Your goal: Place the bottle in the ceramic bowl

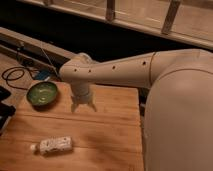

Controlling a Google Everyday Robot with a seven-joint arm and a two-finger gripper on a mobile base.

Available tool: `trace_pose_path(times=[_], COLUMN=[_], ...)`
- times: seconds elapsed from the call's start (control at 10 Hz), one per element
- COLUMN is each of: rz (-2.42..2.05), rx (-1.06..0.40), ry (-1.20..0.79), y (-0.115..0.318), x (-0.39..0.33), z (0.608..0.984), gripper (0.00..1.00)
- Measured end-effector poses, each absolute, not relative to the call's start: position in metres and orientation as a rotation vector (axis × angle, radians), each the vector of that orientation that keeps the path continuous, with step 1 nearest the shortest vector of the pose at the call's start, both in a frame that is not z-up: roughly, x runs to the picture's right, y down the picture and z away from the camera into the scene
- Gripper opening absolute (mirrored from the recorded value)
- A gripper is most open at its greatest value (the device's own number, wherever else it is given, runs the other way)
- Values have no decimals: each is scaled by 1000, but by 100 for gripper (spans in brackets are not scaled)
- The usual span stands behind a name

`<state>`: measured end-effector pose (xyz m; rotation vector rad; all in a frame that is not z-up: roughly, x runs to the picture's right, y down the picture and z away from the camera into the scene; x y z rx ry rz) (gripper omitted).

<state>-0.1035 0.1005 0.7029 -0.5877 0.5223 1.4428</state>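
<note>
Hovering above the wooden table (112,137), the gripper (84,108) points down with its fingers spread apart and nothing between them. It hangs just right of the green bowl (42,93), not touching it. The bottle (54,145) lies on its side near the front left of the table, cap end toward the left, well apart from the gripper and the bowl. The bowl sits at the table's back left corner. The white arm (125,70) reaches in from the right. A black cable (14,75) loops on the floor behind the bowl.
</note>
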Motion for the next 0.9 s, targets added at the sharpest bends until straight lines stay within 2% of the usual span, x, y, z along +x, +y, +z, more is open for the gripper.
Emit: trace_pose_path(times=[0.3,0.6,0.9], rz=[1359,1161,881], rx=[-583,-641,-702], ry=[456,313,180], y=[97,91,109], x=[-118,-181,-239], z=[691,661,624], gripper=[65,65,65])
